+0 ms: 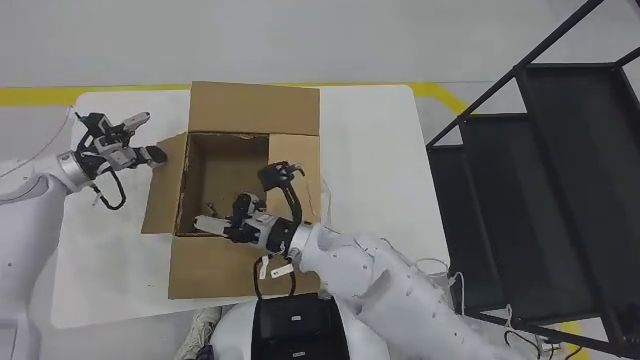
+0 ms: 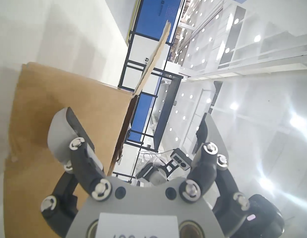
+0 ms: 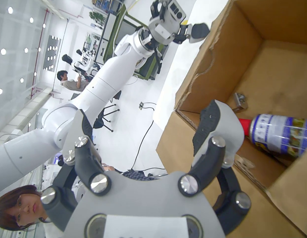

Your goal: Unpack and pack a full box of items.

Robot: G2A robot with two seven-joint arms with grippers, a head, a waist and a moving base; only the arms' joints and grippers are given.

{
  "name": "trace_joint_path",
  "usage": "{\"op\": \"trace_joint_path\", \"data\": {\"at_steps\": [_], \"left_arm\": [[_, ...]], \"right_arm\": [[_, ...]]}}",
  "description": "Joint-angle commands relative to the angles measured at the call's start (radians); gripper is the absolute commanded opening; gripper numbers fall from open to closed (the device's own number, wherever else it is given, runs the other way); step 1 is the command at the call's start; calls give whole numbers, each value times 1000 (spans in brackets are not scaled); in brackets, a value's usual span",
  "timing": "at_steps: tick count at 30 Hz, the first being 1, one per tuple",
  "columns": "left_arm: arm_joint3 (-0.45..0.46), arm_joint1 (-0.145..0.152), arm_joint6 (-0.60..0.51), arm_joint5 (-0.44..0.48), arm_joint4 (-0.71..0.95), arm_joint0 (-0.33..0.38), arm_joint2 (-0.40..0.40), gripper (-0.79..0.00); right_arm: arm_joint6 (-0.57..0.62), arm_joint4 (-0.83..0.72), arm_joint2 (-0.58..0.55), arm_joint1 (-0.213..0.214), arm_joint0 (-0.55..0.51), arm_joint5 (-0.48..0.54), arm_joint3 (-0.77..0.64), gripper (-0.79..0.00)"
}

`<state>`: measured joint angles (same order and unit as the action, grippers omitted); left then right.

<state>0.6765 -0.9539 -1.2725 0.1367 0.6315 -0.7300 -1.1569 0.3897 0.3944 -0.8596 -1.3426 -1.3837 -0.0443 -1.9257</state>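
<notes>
An open cardboard box (image 1: 255, 108) stands in the middle of the white table (image 1: 370, 160), flaps spread. In the right wrist view a can (image 3: 280, 134) with a red cap and a blue-white label lies on the floor of the box (image 3: 218, 75), beside a small metal piece (image 3: 240, 100). My right gripper (image 1: 212, 218) (image 3: 148, 130) is open at the box's near left corner, one finger over the wall, holding nothing. My left gripper (image 1: 150, 137) (image 2: 138, 127) is open beside the box's left flap (image 2: 56, 95), whose edge runs between its fingers without contact.
A black metal staircase (image 1: 540, 160) stands just past the table's right side. Bare table lies to the right of the box and along the left edge. A yellow floor line (image 1: 440, 90) runs behind the table.
</notes>
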Motion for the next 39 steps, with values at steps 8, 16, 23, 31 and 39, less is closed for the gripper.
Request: {"op": "trace_joint_path", "data": {"at_steps": [8,16,23,31,39], "left_arm": [[-11,-9,-68,25,-84,42,40,0],[120,28,-236,39,-5,70,-69,0],[368,20,-198,-27,-33,49,-22,0],[442,-50,-18,-56,-25,35,176,0],[389,-110,72,9,-104,65,318,0]], "right_arm": [[16,-44,-192,46,-189,110,-87,0],[26,-72,-249,61,-244,152,-97,0],[40,-122,-327,78,-320,216,-108,0],[30,-167,-410,95,-414,287,-117,0],[30,-185,-425,103,-435,318,-103,0]]}}
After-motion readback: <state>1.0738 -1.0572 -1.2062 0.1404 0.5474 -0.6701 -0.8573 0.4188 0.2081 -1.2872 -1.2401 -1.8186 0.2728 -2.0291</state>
